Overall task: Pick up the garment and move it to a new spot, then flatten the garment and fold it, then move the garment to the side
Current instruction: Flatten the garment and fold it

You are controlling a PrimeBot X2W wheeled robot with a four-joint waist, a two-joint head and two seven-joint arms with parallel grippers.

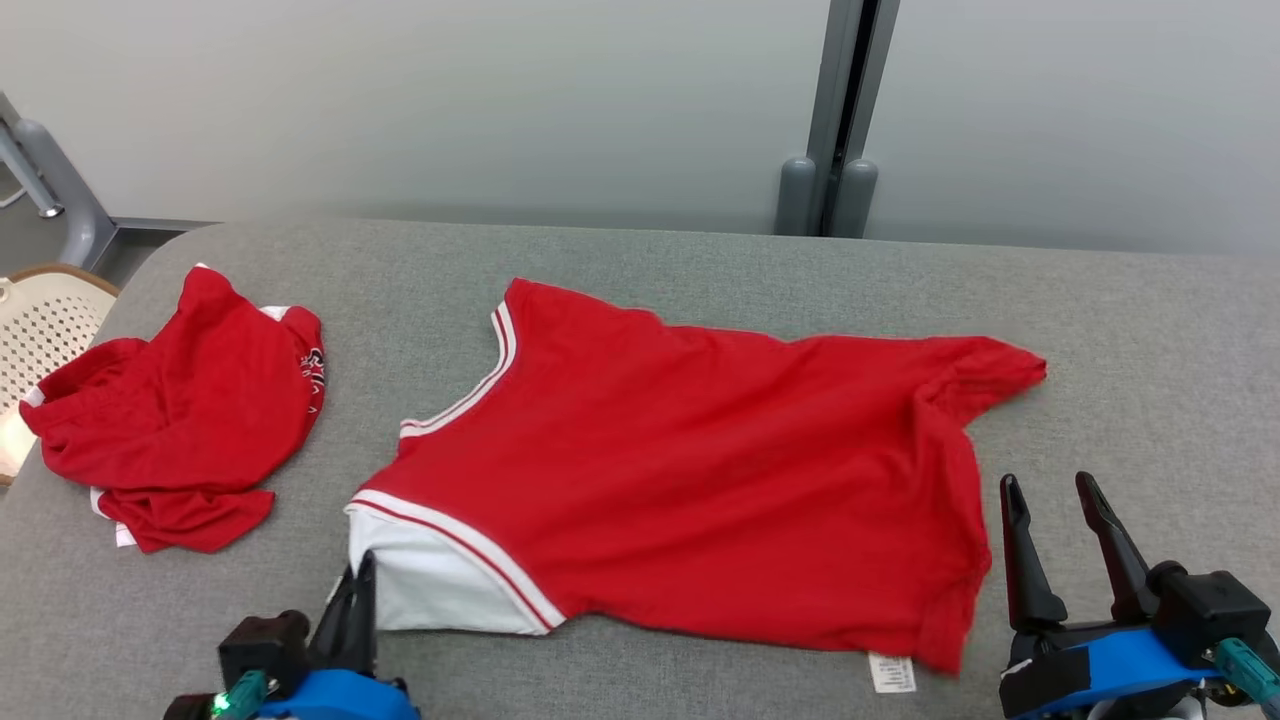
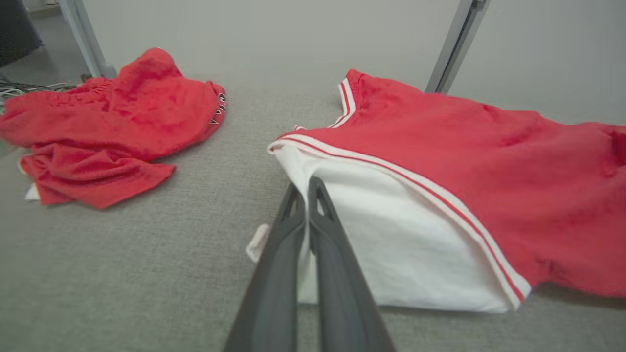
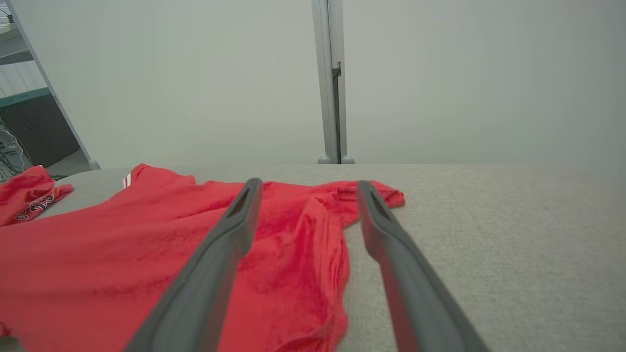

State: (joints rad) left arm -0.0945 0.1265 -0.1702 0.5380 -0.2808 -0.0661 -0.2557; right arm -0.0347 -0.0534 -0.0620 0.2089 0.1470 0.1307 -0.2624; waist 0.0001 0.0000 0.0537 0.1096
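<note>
Broadly, the grey table (image 1: 1150, 330) carries the red shirt (image 1: 700, 450) spread at its middle, long axis running left to right. Its white sleeve (image 1: 430, 590) lies nearest the left gripper (image 1: 362, 572), fingers pressed together on that sleeve's edge, apparently pinching cloth. The hem end (image 1: 960, 620) lies just beside the right gripper (image 1: 1048, 482), fingers spread wide, holding nothing.

A wide table (image 1: 700, 262) covered in grey woven fabric stands before pale grey wall panels (image 1: 400, 100), joined by a grey metal post (image 1: 848, 110) with two rounded feet. At its left end stands a cream perforated basket (image 1: 40, 325) and an angled grey metal leg (image 1: 62, 200).
</note>
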